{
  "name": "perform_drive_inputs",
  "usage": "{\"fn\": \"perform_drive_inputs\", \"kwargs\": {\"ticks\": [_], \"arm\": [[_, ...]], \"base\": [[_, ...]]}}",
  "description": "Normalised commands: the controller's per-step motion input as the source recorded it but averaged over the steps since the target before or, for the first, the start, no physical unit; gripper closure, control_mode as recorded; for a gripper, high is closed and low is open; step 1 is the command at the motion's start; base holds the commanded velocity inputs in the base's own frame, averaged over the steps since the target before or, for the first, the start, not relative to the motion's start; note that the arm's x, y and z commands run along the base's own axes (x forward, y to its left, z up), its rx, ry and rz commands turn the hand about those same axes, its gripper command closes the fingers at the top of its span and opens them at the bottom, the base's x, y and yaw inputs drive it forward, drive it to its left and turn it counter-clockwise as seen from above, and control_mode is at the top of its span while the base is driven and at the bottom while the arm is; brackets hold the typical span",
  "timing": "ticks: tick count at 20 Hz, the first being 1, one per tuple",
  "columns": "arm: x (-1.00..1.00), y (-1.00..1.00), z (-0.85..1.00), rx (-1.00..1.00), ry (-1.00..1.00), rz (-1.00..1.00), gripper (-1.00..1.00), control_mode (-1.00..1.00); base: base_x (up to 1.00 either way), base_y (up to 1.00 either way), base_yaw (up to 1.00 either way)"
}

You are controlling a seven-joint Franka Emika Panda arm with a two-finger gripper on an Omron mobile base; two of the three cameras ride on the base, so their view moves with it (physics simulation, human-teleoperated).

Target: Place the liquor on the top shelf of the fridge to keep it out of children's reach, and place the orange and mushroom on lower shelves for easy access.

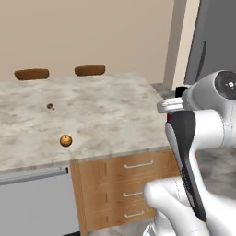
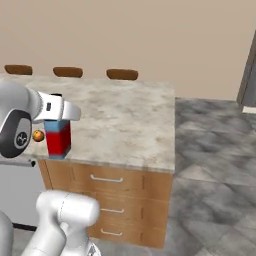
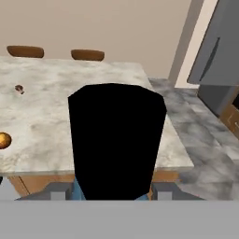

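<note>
My gripper (image 2: 57, 123) is shut on the liquor (image 2: 58, 139), a bottle with a wide red band between blue parts above and below, held upright in the air by the counter's near edge. In the hand view its black cap (image 3: 116, 140) covers the middle, between my fingertips (image 3: 58, 189). The orange (image 1: 66, 140) (image 2: 38, 135) (image 3: 3, 140) lies on the marble counter (image 1: 106, 115) near its front. The tiny mushroom (image 1: 50, 107) (image 3: 19, 88) lies farther back. The grey fridge (image 1: 214, 41) (image 3: 219, 46) stands beyond the counter's right end with its door shut. The top shelf and the lower shelves are hidden.
Brown stool backs (image 1: 90, 70) line the counter's far side. Wooden drawers (image 1: 133, 184) and a grey panel (image 1: 37, 203) sit under its front. Grey stone floor (image 2: 215, 150) spreads to the right of the counter toward the fridge.
</note>
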Motion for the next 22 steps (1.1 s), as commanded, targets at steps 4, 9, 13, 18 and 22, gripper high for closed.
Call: {"fn": "perform_drive_inputs", "kwargs": {"ticks": [4,9,13,18,22], "arm": [[0.0,0.0,0.0,0.0,0.0,0.0,1.0,1.0],[0.0,0.0,0.0,0.0,0.0,0.0,1.0,1.0],[0.0,0.0,0.0,0.0,0.0,0.0,1.0,1.0],[0.0,0.0,0.0,0.0,0.0,0.0,1.0,1.0],[0.0,0.0,0.0,0.0,0.0,0.0,1.0,1.0]], "base": [[0.19,-1.0,-0.1],[0.4,-1.0,0.0],[0.43,-1.0,-0.01],[0.47,-1.0,0.0],[0.52,-1.0,0.0]]}}
